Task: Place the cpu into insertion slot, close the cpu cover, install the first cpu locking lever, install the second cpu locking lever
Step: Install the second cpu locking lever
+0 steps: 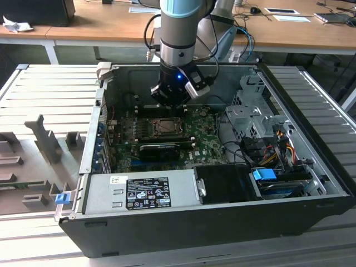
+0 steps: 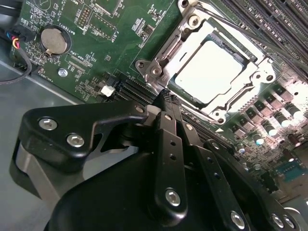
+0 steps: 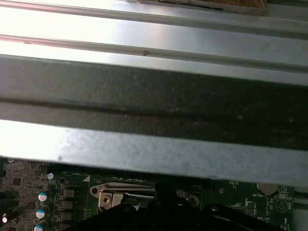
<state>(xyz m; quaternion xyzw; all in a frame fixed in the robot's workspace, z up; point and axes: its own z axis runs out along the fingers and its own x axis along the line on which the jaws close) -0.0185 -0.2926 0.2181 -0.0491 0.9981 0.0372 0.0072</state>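
At the cpu cover [image 2: 166, 57] edge | tool [image 2: 166, 96] fingers together | holds nothing

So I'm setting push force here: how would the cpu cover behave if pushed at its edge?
The cpu cover looks like thin sheet metal, so probably stiff but springy, flexing slightly. Its shiny surface suggests the pincer tip could slip. It frames the cpu, so it likely pivots rather than slides.

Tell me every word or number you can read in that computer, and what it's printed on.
Black label on the grey power box: print too small to read.
White sticker beside it: too small to read.
White lettering on the green circuit board: "BATTERY" beside the coin cell, most of the rest too blurred to read.
Little else legible to quote.
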